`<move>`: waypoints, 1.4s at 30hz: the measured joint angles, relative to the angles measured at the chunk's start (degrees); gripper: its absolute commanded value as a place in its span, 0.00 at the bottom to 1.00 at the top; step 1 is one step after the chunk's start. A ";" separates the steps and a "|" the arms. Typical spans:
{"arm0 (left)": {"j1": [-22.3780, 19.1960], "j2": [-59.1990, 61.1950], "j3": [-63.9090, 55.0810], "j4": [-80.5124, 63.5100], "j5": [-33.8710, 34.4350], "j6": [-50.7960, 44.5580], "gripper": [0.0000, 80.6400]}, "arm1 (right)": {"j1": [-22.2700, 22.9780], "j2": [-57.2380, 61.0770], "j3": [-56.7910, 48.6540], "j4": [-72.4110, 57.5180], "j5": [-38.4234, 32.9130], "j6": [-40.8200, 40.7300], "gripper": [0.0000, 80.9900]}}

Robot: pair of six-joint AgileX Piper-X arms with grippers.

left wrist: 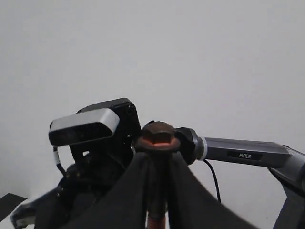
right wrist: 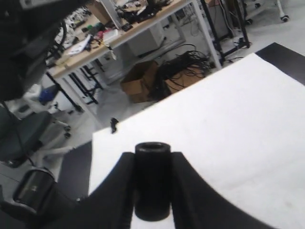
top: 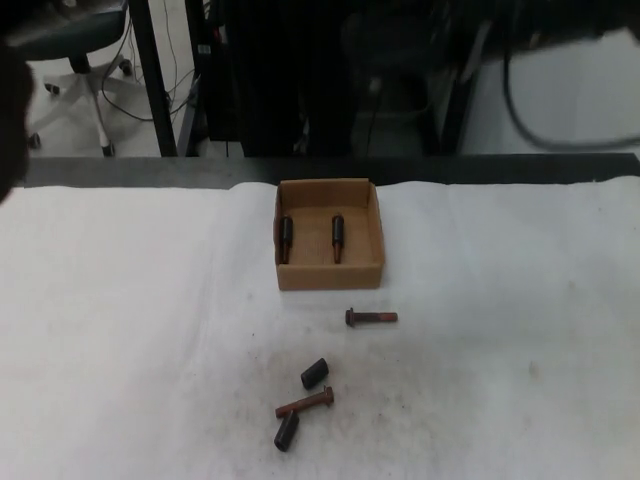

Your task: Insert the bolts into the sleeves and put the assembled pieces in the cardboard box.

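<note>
– Left gripper (left wrist: 158, 164) first: what did it have when the shutter fell?

– Its two fingers were clamped on the shank of a rust-brown bolt (left wrist: 157, 137), the hexagonal head standing clear beyond the fingertips, pictured against a pale wall. Behind the bolt my other arm (left wrist: 243, 153) reached across, its grey-fronted camera housing (left wrist: 85, 128) just beside the bolt head.

– And the right gripper (right wrist: 152, 160)?

– Closed too, on a black sleeve (right wrist: 152, 183). I held it by its sides, with the open end rising past the fingertips. The white cloth (right wrist: 228, 124) of the bench spread out beyond it.

– Where did the rest of the job lie?

– Seen from the high camera, the cardboard box (top: 330, 276) sat on the cloth toward the far side of the bench. Two finished items lay in it side by side and apart: one assembled piece (top: 285, 238) by the left wall and a second assembled piece (top: 338, 237) near the middle. On my side of the box, near its front wall, a loose bolt (top: 371, 317) lay crosswise on the cloth. Nearer to me again was a small cluster on a smudged patch: a spare sleeve (top: 315, 373), a third bolt (top: 305, 403) and a last sleeve (top: 287, 431), the bolt lying between the two sleeves. I could not tell whether those three touched.
</note>
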 measured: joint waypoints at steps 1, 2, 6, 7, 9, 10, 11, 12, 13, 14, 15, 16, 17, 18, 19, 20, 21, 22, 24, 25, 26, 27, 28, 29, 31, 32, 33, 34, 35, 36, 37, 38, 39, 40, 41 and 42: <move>0.00 0.54 0.00 -1.60 -0.16 -0.68 0.00 | 0.74 -0.16 1.39 -0.53 2.84 -0.78 0.01; 0.00 0.86 0.00 -2.69 -0.27 -0.93 0.00 | 1.63 -0.41 2.44 -1.49 5.10 -1.22 0.01; 0.00 0.92 0.00 -4.34 -0.81 1.53 0.00 | 4.60 -0.73 6.65 -10.68 14.53 0.43 0.01; 0.00 0.92 0.00 -4.34 -0.79 2.94 0.00 | 4.71 -0.59 7.69 -14.41 16.34 1.71 0.01; 0.00 0.92 0.00 -3.78 -0.79 5.75 0.00 | 5.68 -0.59 9.44 -21.58 18.91 4.16 0.01; 0.00 0.92 0.00 -3.22 -0.99 8.58 0.00 | 6.18 -0.59 10.12 -25.54 19.81 5.00 0.01; 0.20 0.92 0.00 -2.24 -1.05 10.40 0.00 | 6.55 -0.60 10.70 -29.23 20.45 5.58 0.01; 0.27 0.92 0.00 -1.16 -1.01 12.05 0.00 | 6.83 -0.60 11.08 -31.76 20.65 5.86 0.01; 0.45 0.92 0.00 0.33 -1.17 14.00 0.00 | 7.13 -0.60 11.43 -34.25 20.90 6.16 0.01; 0.73 0.92 0.00 2.21 -1.23 15.96 0.00 | 7.40 -0.75 11.68 -36.28 21.05 6.47 0.01; 1.07 0.92 0.00 4.04 -1.21 17.92 0.00 | 7.60 -0.75 11.77 -37.03 21.04 6.51 0.01; 1.45 0.92 0.00 5.76 -1.48 19.82 0.00 | 7.83 -0.75 11.76 -37.64 21.04 6.51 0.01; 1.45 0.92 0.00 5.76 -1.51 19.82 0.00 | 8.00 -0.75 11.76 -37.92 21.04 6.72 0.01; 1.85 0.92 0.00 7.30 -1.57 21.51 0.00 | 8.09 -0.75 11.76 -38.00 21.04 6.77 0.01; 2.26 0.92 0.00 8.25 -1.55 22.69 0.00 | 8.07 -0.75 11.76 -38.01 21.04 6.77 0.01; 2.58 0.92 0.00 8.42 -1.55 22.90 0.00 | 8.21 -0.75 11.76 -38.00 21.04 6.73 0.01; 2.93 0.92 0.00 9.17 -1.77 23.81 0.00 | 8.19 -0.75 11.90 -38.15 21.04 6.73 0.01; 2.97 0.92 0.00 9.65 -2.31 24.63 0.00 | 8.19 -0.75 11.90 -38.14 21.04 6.73 0.01; 3.43 0.92 0.00 9.88 -3.16 25.39 0.00 | 8.19 -0.75 11.90 -38.27 20.82 6.73 0.01; 3.59 0.92 0.00 9.91 -4.13 26.04 0.00 | 8.19 -0.75 11.90 -38.28 20.09 6.73 0.01; 3.61 0.92 0.00 9.88 -5.08 27.04 0.00 | 8.19 -0.75 11.90 -38.28 19.64 6.86 0.01; 3.74 0.92 0.00 10.07 -5.98 27.99 0.00 | 8.19 -0.75 11.90 -38.28 19.17 6.88 0.01; 3.85 0.92 0.00 10.13 -6.63 28.68 0.00 | 8.19 -0.75 11.90 -38.28 18.87 6.87 0.01; 3.83 0.92 0.00 10.26 -7.18 29.17 0.00 | 8.19 -0.75 11.90 -38.28 18.68 6.87 0.01; 3.83 0.92 0.00 10.26 -7.82 29.64 0.00 | 8.19 -0.75 11.90 -38.28 18.51 6.87 0.01; 3.83 0.92 0.00 10.34 -8.01 29.81 0.00 | 8.19 -0.75 11.90 -38.28 18.51 6.87 0.01; 3.83 0.92 0.00 10.33 -8.10 29.81 0.00 | 8.19 -0.75 11.90 -38.40 18.13 6.87 0.01; 3.83 0.92 0.00 10.33 -8.07 29.81 0.00 | 8.19 -0.75 11.90 -38.56 17.35 6.87 0.01; 3.83 0.92 0.00 10.33 -8.07 29.81 0.00 | 8.19 -0.75 11.90 -39.05 16.70 6.87 0.01; 3.83 0.92 0.00 10.33 -8.17 29.81 0.00 | 8.19 -0.75 11.90 -39.05 16.56 6.87 0.01; 3.83 0.92 0.00 10.33 -8.12 29.81 0.00 | 8.19 -0.75 11.90 -39.64 16.10 6.87 0.01; 3.83 0.92 0.00 10.33 -8.12 29.81 0.00 | 8.19 -0.75 11.90 -40.47 15.58 6.87 0.01; 3.83 0.92 0.00 10.33 -8.12 29.81 0.00 | 8.19 -0.75 11.90 -41.24 15.40 7.05 0.01; 3.83 0.92 0.00 10.33 -8.12 29.81 0.00 | 8.19 -0.75 11.90 -42.28 15.39 7.21 0.01; 3.83 0.92 0.00 10.33 -8.12 29.81 0.00 | 8.19 -0.75 11.90 -43.17 15.39 7.46 0.01; 3.83 0.92 0.00 10.45 -8.12 29.68 0.00 | 8.19 -0.75 11.90 -43.73 15.39 7.58 0.01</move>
